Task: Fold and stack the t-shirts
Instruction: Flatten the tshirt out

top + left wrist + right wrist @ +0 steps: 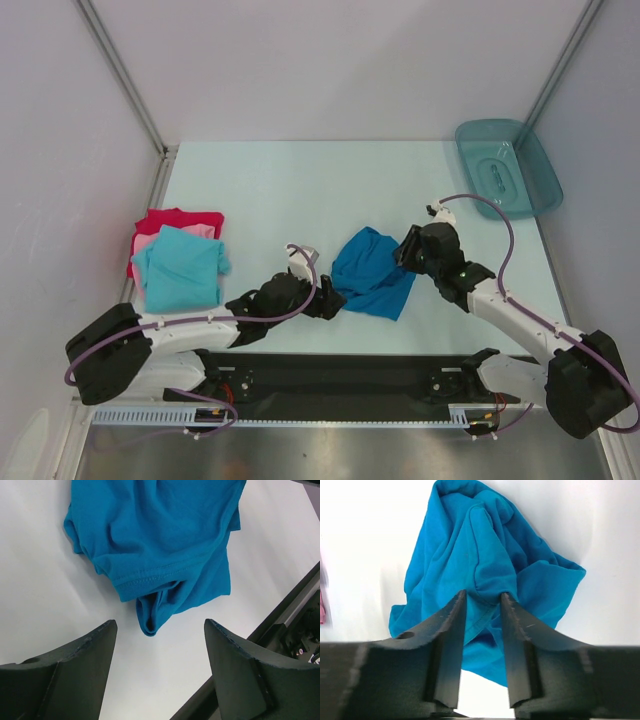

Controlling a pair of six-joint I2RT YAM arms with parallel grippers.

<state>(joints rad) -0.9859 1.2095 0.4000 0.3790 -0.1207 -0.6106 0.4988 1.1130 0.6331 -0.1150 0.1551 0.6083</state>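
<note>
A medium blue t-shirt (372, 270) lies crumpled on the table near the front centre. My left gripper (330, 300) is open just off its lower left edge. In the left wrist view the jaws (160, 623) stand wide apart with a sleeve end of the blue shirt (155, 540) just ahead of them, not touching. My right gripper (403, 250) is at the shirt's right edge. In the right wrist view it (483, 596) is closed on a raised fold of the blue shirt (470, 545). A light turquoise shirt (180, 265) lies folded on a pink one (145, 243) and a red one (180, 217) at the left.
A teal translucent plastic tray (507, 167) stands at the back right corner. The black rail (350, 375) of the arm bases runs along the near edge, and shows in the left wrist view (280, 620). Light walls with metal posts enclose the table.
</note>
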